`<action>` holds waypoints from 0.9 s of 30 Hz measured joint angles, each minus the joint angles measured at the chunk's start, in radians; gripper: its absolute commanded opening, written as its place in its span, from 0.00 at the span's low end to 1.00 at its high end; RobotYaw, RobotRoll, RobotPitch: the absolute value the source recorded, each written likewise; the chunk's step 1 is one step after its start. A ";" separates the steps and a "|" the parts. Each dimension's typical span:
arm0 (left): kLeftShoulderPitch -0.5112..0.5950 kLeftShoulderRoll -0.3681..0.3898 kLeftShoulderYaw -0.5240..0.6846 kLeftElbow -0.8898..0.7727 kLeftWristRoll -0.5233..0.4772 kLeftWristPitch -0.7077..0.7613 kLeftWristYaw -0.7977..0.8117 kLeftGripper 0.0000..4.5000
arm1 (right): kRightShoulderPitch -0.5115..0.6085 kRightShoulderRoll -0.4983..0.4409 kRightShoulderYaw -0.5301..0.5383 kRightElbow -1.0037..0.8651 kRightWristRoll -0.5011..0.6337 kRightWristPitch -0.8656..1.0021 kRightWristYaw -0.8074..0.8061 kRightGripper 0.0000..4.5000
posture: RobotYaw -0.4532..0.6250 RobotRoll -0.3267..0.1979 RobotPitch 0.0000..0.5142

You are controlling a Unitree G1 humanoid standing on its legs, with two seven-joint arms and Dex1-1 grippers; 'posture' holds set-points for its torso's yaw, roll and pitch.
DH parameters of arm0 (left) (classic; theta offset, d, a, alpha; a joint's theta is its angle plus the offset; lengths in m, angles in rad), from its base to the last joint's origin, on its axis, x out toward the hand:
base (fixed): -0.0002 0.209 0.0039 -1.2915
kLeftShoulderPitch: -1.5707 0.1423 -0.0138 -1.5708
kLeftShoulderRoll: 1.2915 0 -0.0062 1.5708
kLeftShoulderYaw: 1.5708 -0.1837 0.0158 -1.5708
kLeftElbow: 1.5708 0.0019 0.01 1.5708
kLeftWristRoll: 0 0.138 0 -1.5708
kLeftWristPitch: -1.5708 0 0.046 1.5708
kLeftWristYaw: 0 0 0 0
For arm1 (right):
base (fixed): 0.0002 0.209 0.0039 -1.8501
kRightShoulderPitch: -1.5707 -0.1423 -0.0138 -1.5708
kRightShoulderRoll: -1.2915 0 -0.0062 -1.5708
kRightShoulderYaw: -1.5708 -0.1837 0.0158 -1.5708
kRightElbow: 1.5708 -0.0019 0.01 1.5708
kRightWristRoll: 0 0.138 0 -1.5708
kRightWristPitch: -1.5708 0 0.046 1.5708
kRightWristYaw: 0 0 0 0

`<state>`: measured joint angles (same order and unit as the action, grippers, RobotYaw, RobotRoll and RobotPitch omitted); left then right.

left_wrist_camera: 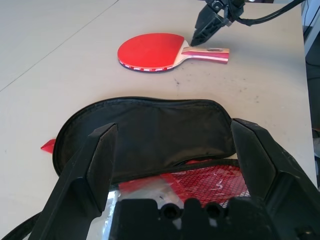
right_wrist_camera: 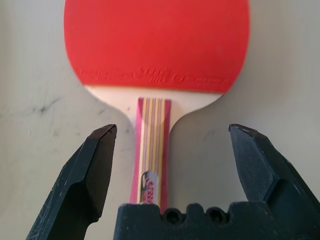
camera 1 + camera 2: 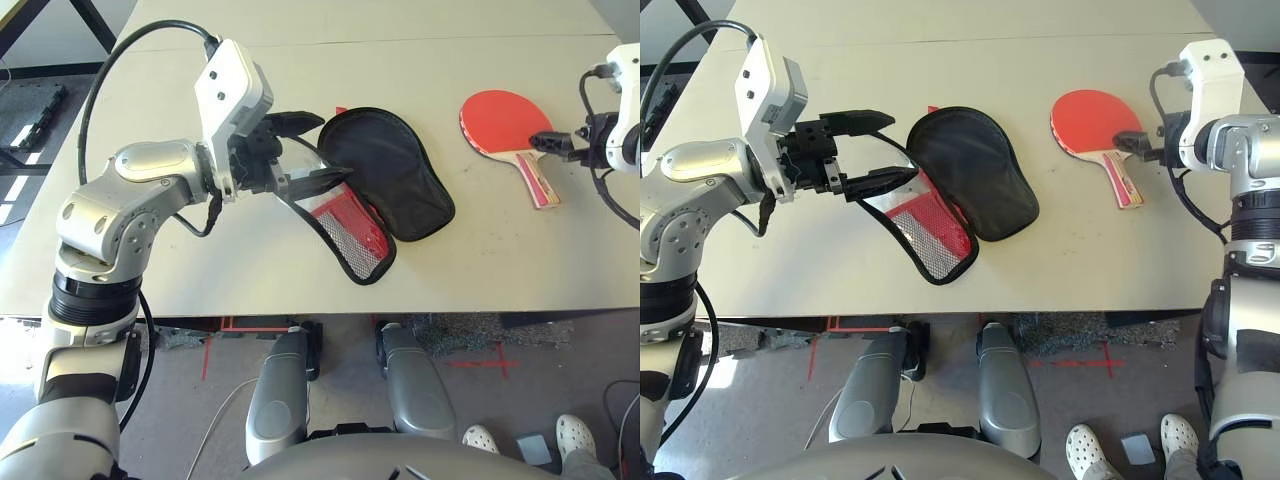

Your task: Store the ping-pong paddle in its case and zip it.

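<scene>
Our left gripper [image 3: 312, 150] hangs released by the unzipped case [image 3: 385, 185]. Our right gripper [image 2: 172, 140], spread wide, straddles the ping-pong paddle [image 2: 155, 50] handle.

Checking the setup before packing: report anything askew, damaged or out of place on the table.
Nothing looks damaged or spilled. The case lies unzipped and splayed open, one flap lifted at the open left gripper. The ping-pong paddle lies flat beside it, handle between the open right gripper fingers.
</scene>
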<state>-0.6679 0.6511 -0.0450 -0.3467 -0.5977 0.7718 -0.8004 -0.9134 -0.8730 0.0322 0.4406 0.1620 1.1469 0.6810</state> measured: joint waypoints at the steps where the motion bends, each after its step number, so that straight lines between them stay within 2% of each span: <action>1: 0.000 -0.001 -0.003 0.001 0.003 0.000 -0.001 1.00 | -0.002 0.003 0.004 -0.001 -0.001 0.012 -0.001 0.99 | 0.37 0.62 0.43; 12: 0.001 -0.008 -0.006 0.000 0.011 -0.002 -0.008 1.00 | -0.048 0.099 0.040 0.153 -0.045 -0.025 -0.048 0.99 | 0.39 0.62 0.42; 15: 0.001 -0.008 -0.006 -0.001 0.011 -0.002 -0.007 1.00 | -0.049 0.118 0.043 0.153 -0.051 -0.026 -0.054 0.85 | 0.39 0.62 0.42; 22: 0.007 -0.008 -0.006 -0.002 0.014 -0.002 -0.005 1.00 | -0.045 0.123 0.042 0.134 -0.057 -0.014 -0.061 0.28 | 0.39 0.62 0.42; 23: 0.007 -0.008 -0.006 -0.002 0.015 -0.002 -0.004 1.00 | -0.043 0.121 0.040 0.126 -0.058 -0.011 -0.065 0.23 | 0.39 0.62 0.42; 27: 0.007 -0.009 -0.007 -0.003 0.017 -0.002 -0.004 1.00 | -0.027 0.122 0.036 0.085 -0.057 0.002 -0.074 0.23 | 0.39 0.62 0.42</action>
<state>-0.6604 0.6420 -0.0519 -0.3496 -0.5804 0.7699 -0.8042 -0.9399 -0.7514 0.0678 0.5258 0.1046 1.1485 0.6066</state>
